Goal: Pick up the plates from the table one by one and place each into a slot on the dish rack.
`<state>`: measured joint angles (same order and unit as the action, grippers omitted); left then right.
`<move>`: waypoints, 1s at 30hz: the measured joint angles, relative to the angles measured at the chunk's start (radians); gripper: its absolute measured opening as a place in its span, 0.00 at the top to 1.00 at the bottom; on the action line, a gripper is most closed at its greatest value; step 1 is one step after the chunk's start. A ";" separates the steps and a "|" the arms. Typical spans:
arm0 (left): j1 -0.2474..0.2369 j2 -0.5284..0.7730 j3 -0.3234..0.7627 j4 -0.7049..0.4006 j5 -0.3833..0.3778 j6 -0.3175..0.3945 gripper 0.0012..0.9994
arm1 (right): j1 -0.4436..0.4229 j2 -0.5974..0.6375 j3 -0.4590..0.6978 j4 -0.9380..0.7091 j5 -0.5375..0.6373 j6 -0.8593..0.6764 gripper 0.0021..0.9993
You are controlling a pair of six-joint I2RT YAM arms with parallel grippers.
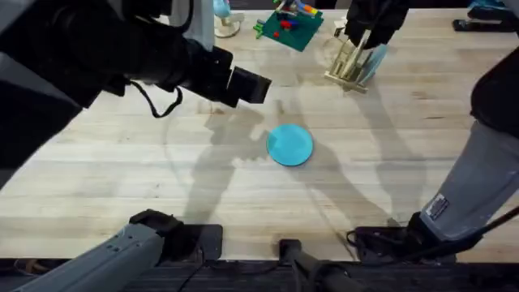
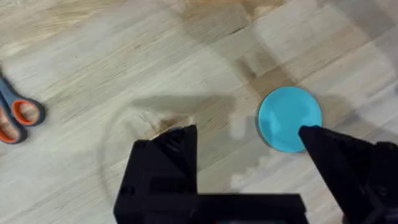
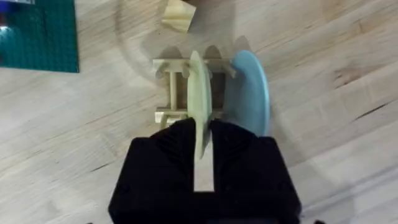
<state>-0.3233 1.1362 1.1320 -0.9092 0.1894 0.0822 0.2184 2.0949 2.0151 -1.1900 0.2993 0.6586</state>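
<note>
Overhead view shows us the turquoise plate (image 1: 289,144) lying flat on the table (image 1: 122,178), well apart from the dish rack (image 1: 347,65) at the far side. Our right gripper (image 3: 202,134) is directly above the rack and pinches the cream plate (image 3: 199,106) on its edge between both fingers; the plate stands upright among the pegs. Just beside it, on the rack, a sky-blue plate (image 3: 249,93) leans. Our left gripper (image 2: 249,149) hangs above the table with fingers spread, holding nothing; the turquoise plate lies just ahead of one fingertip. Scissors (image 2: 15,115) lie far to the side.
</note>
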 joint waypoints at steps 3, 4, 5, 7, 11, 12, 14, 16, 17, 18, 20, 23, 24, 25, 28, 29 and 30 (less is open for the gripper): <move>0.000 0.000 0.000 0.000 0.000 0.000 0.01 | 0.000 0.000 0.000 -0.002 0.000 0.000 0.80; 0.000 0.000 0.000 0.000 0.000 0.000 0.01 | 0.000 0.000 0.000 -0.003 0.000 0.000 0.78; 0.000 0.000 0.000 0.000 0.000 0.000 0.01 | 0.000 0.000 0.000 -0.006 0.000 0.000 0.77; 0.000 0.000 0.000 0.000 0.000 0.000 0.01 | 0.000 0.000 0.000 -0.013 0.000 0.000 0.77; 0.000 0.000 0.000 0.000 0.000 0.000 0.01 | 0.000 -0.002 0.005 -0.042 0.000 0.000 0.76; 0.000 0.000 0.000 0.000 0.000 0.000 0.00 | 0.000 -0.006 0.007 -0.043 0.000 -0.001 0.74; 0.000 0.000 0.000 0.000 0.000 0.000 0.01 | 0.000 -0.027 0.010 -0.045 0.000 -0.003 0.65; 0.000 0.000 0.000 0.000 0.000 0.000 0.01 | 0.000 -0.064 0.017 -0.054 0.000 -0.009 0.52; 0.000 0.000 0.000 0.000 0.000 0.000 0.01 | 0.000 -0.089 0.022 -0.059 0.000 -0.015 0.41; 0.000 0.000 0.000 0.000 0.000 0.000 0.01 | 0.000 -0.116 0.027 -0.062 0.000 -0.023 0.29; 0.000 0.000 0.000 0.000 0.000 0.000 0.01 | 0.002 -0.173 0.037 -0.072 0.000 -0.048 0.09; 0.000 0.000 0.000 0.000 0.000 0.000 0.01 | 0.008 -0.254 0.050 -0.101 -0.001 -0.091 0.01; 0.000 0.000 0.000 0.000 0.000 0.000 0.01 | 0.012 -0.277 0.051 -0.112 -0.003 -0.110 0.01; 0.000 0.000 0.000 0.000 0.000 0.000 0.01 | 0.017 -0.296 0.053 -0.123 -0.010 -0.130 0.00; 0.000 0.000 0.000 0.000 0.000 0.000 0.01 | 0.036 -0.340 0.057 -0.166 -0.053 -0.199 0.00; 0.000 0.000 0.000 0.000 0.000 0.000 0.01 | 0.043 -0.349 0.057 -0.186 -0.067 -0.219 0.00; 0.000 0.000 0.000 0.000 0.000 0.000 0.01 | 0.050 -0.354 0.057 -0.207 -0.080 -0.237 0.00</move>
<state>-0.3233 1.1361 1.1320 -0.9092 0.1896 0.0820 0.2683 1.7406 2.0720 -1.3971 0.2192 0.4219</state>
